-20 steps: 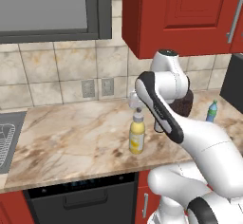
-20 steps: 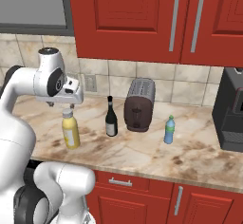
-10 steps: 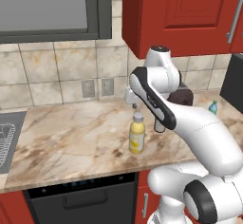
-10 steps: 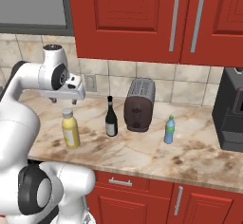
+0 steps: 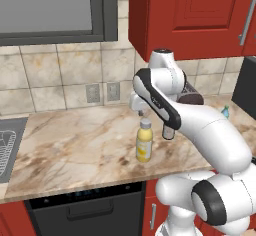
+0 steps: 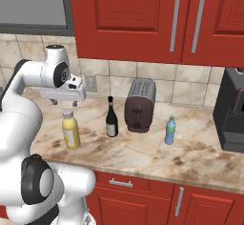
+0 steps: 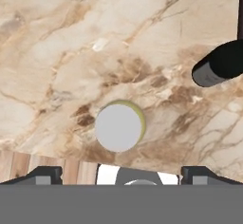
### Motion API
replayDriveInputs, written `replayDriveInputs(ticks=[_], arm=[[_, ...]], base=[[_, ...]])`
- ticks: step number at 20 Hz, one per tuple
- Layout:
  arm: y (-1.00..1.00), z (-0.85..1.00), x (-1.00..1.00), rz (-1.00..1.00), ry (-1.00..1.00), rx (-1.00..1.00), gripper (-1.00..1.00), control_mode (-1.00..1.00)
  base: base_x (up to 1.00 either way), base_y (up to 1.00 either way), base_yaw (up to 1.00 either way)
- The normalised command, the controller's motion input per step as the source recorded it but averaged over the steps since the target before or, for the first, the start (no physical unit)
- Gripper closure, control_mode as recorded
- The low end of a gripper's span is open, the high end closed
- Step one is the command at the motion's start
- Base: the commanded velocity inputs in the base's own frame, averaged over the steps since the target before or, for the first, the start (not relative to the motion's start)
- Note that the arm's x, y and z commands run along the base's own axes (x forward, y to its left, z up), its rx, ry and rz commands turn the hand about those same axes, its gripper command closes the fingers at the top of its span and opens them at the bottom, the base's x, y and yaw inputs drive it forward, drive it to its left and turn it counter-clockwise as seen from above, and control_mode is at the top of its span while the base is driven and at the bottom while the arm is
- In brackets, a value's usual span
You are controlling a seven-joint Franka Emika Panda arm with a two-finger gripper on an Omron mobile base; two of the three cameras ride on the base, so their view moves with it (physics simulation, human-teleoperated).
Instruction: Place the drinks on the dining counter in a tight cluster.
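The yellow juice bottle (image 5: 144, 142) (image 6: 70, 130) stands near the front of a marble worktop (image 5: 75, 140). My gripper (image 5: 141, 112) (image 6: 65, 102) (image 7: 121, 173) hangs open just above it, apart from it, one finger on each side of the pale cap (image 7: 119, 126). Right of it stand the dark wine bottle (image 6: 111, 118) (image 7: 220, 64) and, past the toaster, the small blue water bottle (image 6: 169, 130) (image 5: 225, 111). The dining counter is out of view.
A dark toaster (image 6: 140, 105) stands between the wine bottle and the water bottle. A black coffee machine (image 6: 231, 109) sits at the far right. A sink (image 5: 5, 145) lies at the left end. Red cabinets (image 6: 143, 19) hang overhead.
The arm's elbow and forearm have swung round while the hand stays over the juice bottle. The jaws remain open and the bottles have not moved.
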Motion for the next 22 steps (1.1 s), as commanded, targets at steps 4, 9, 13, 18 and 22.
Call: replayDriveInputs(ticks=[4, 9, 13, 18, 22], arm=[[0.0, -0.16, 0.0, 0.0, 0.0, 0.0, -1.0, -1.0], [0.0, -0.22, 0.0, 0.0, 0.0, 0.0, -1.0, -1.0], [0.01, -0.08, 0.11, 0.0, 0.0, 0.0, -1.0, -1.0], [0.03, 0.0, 0.18, 0.0, 0.0, 0.0, -1.0, -1.0], [0.04, 0.0, 0.13, 0.0, 0.0, 0.0, -1.0, -1.0]], base=[[0.0, 0.0, 0.0], [0.0, 0.0, 0.0], [0.0, 0.0, 0.0], [0.0, 0.0, 0.0], [0.0, 0.0, 0.0]])
